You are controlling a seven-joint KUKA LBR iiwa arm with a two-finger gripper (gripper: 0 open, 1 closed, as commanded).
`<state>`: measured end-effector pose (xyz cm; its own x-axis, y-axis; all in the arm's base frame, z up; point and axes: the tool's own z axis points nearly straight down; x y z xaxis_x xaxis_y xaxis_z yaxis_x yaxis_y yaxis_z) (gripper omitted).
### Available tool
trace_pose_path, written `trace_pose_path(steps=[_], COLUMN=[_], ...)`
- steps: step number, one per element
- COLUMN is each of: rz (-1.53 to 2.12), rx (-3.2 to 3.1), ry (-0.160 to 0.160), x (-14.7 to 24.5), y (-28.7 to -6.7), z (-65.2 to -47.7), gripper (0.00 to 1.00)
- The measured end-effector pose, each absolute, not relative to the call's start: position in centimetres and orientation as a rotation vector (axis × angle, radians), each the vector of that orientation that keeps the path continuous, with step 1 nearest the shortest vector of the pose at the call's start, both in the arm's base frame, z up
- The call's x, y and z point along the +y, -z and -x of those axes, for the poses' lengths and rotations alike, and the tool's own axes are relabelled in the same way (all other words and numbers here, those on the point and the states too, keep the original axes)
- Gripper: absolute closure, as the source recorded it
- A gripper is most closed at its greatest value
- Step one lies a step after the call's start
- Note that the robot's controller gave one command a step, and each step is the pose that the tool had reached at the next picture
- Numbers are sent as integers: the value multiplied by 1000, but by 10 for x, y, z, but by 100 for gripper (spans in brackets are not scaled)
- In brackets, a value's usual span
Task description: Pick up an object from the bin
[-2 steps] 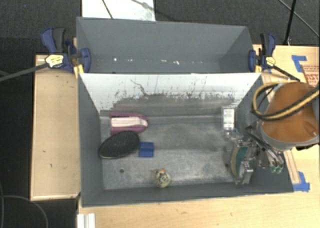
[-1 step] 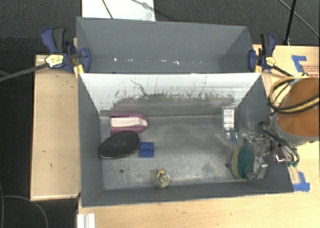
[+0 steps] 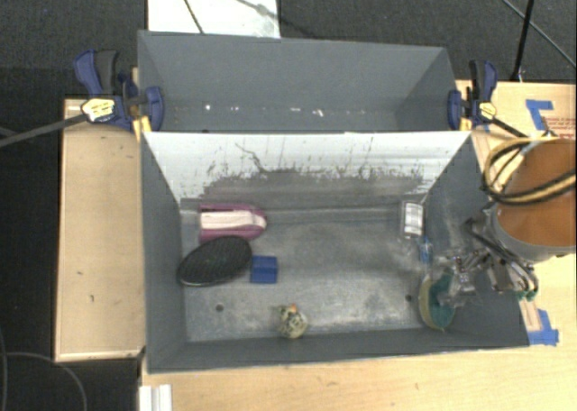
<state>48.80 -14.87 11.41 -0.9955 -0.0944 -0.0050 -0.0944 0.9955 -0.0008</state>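
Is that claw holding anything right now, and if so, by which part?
It cannot be told. The claw sits low at the bin's right front corner, close over a teal rounded thing, but no clear hold on it shows.

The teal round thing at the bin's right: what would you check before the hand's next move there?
1. Hand above the teal round thing, front right: ok.
2. Hand touching it: cannot tell.
3. Neighbours apart: ok; the small clear thing lies further back.
4. Room beside the right wall: not ok, the teal thing lies close against it.
5. Black brush and blue block out of the way, far left: ok.
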Motion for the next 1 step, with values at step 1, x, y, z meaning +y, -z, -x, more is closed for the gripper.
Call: trace_pose_path(steps=[1], rz=[104], rx=[3129], ry=[5], x=[-149], y=[-234], z=[-493], gripper=[100])
